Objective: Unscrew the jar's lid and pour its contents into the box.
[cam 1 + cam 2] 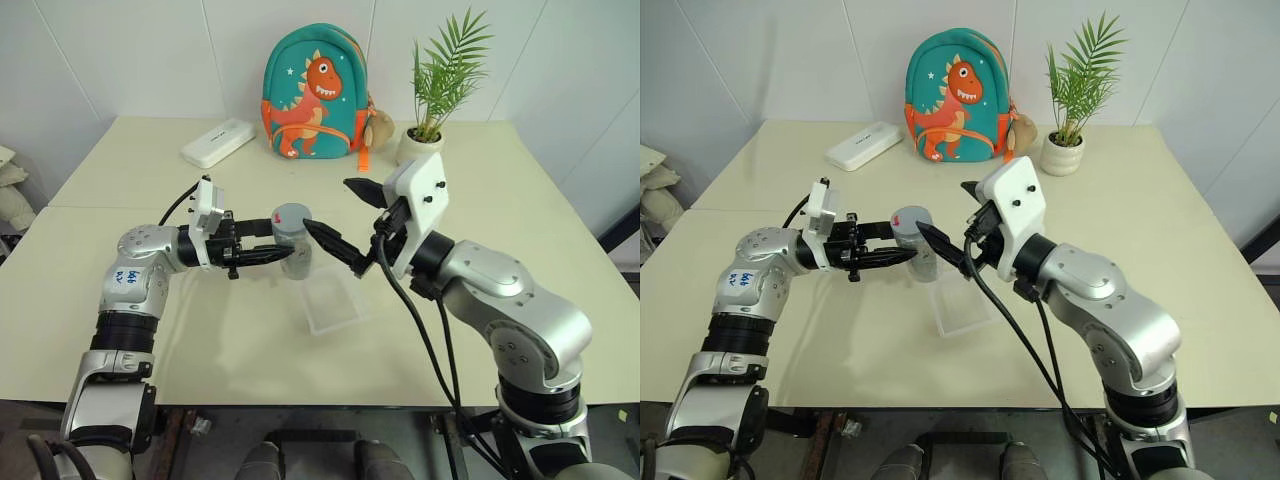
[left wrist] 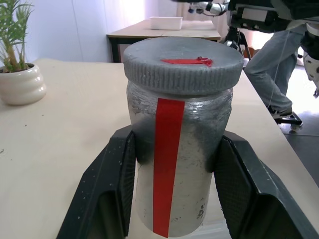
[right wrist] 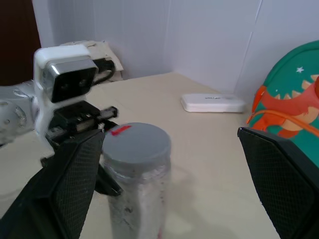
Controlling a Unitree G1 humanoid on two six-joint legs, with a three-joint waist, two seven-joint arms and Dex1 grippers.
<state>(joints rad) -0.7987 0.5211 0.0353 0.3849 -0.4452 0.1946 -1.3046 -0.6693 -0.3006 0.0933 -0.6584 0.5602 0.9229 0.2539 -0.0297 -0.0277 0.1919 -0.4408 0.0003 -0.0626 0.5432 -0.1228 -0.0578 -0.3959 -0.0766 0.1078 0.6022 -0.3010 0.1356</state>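
Jar (image 1: 293, 243) first: it is held upright above the table (image 1: 120, 300), clamped at its body by the left gripper (image 1: 268, 243), whose two black fingers (image 2: 107, 186) press against opposite sides of the silvery wall, below the cap. A red strip runs down the jar's side. The lid (image 2: 183, 63) sits on top of the jar, grey with a ribbed edge and a small red mark on its flat face; it looks fully seated. What is inside the jar cannot be made out through the wall.

Just on the jar's other side from the left gripper is the right gripper (image 1: 345, 225), its fingers spread wide apart; one finger (image 1: 333, 247) points at the jar and ends just beside it, the other stands higher and clear of it. In the right wrist view the jar stands between the two spread fingers, nearer one of them, with nothing gripped.

Below the jar and slightly toward the robot, the clear plastic box (image 1: 330, 300) lies flat on the table; it looks empty as far as can be seen.

Well behind the jar, at the table's far edge, stand a teal dinosaur backpack (image 1: 312, 95), a white case (image 1: 218, 142) to its left and a potted plant (image 1: 432, 125) to its right.
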